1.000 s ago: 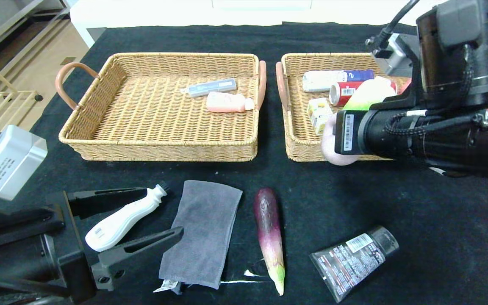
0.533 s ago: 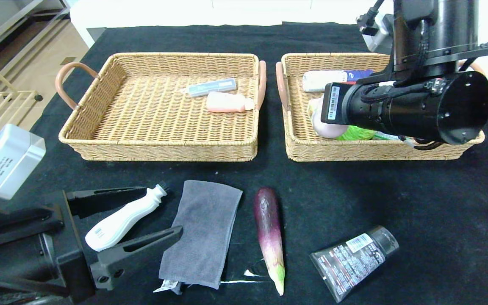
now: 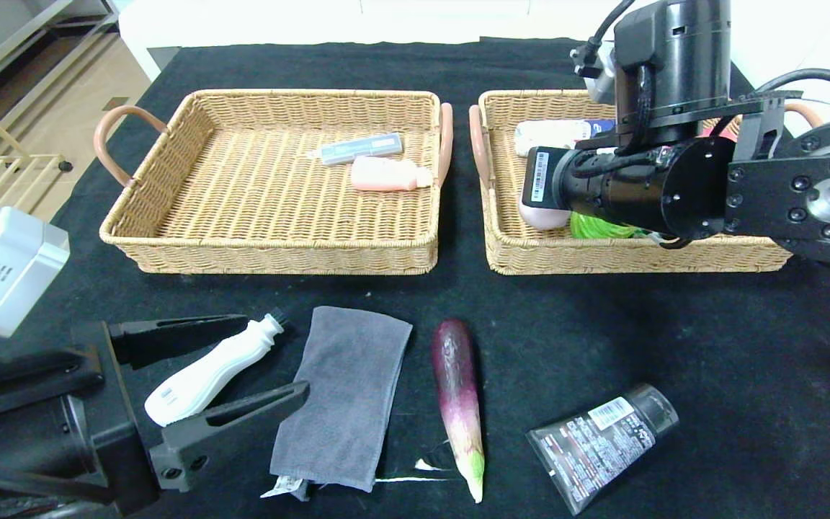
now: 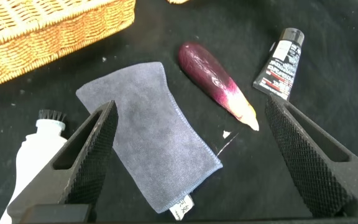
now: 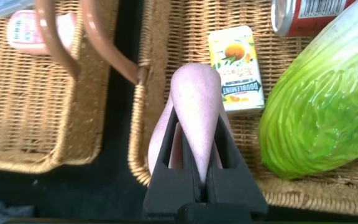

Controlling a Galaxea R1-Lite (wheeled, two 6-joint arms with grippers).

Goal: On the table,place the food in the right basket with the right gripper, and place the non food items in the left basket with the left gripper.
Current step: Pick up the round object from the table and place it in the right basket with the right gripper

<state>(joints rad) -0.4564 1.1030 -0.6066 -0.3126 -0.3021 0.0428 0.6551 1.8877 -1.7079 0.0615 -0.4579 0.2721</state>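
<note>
The right gripper (image 5: 194, 146) hangs over the near-left part of the right basket (image 3: 509, 252), its fingers pinched tight on a pale pink, rounded food item (image 5: 191, 106), poss. a sweet potato; hard to be sure from the wrist view. The pink item sits above the basket's left rim, not resting on the floor of the basket. Just beside it lies a small juice carton (image 5: 235, 71) w/ an orange pictured on its label; the text on it includes DOUBLEMINT. Next to that is a green leafy cabbage (image 5: 319, 118), and past it a red can (image 5: 306, 12) w/ white lettering, only partly seen. A white-and-blue tube (image 3: 552, 133) lies at the back of the same basket.

The left gripper (image 3: 206, 367) is well above the front left of the table (image 3: 710, 346), jaws spread wide and holding nothing. A white brush-topped bottle (image 3: 206, 375) lies on the table below, left of its fingers, w/ a small grey label that can't be read. Just beside it is a folded grey cloth (image 3: 346, 396) w/ a tag at its near edge.

Right of the cloth lies a purple eggplant (image 3: 458, 404) w/ a pale tip, then a black tube (image 3: 595, 443) w/ white print and a barcode sticker.

The left basket (image 3: 271, 249) holds a grey pen case (image 3: 361, 149) and a pink bottle (image 3: 386, 174), near each other at the back right.
</note>
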